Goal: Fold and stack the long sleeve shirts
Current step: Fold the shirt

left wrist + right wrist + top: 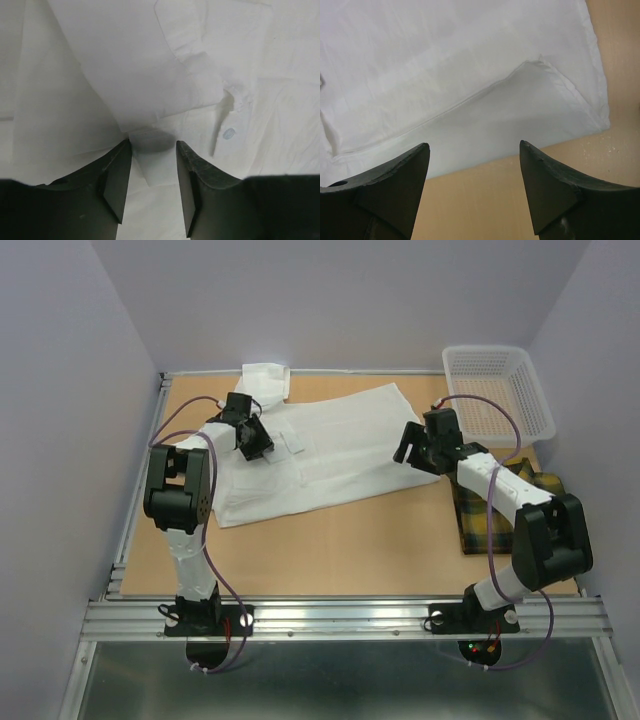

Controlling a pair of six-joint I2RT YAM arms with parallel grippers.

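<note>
The white shirt [330, 445] lies spread across the middle of the table, with a bunched white part [265, 380] at the back edge. My left gripper [258, 445] is low over its left chest area, closing. In the left wrist view the left gripper [153, 145] has a fold of the white shirt [150, 60] at its tips, near a button [229, 133]. My right gripper [408, 447] is open at the shirt's right edge. In the right wrist view the right gripper [473, 145] is over bare table, just off the hem [445, 60]. The plaid shirt [480, 525] lies folded at the right, partly under the right arm.
A white mesh basket [500, 390] stands at the back right corner. Bare wooden table [340, 540] shows in front of the white shirt. Metal rails edge the table at the left [135, 510] and front.
</note>
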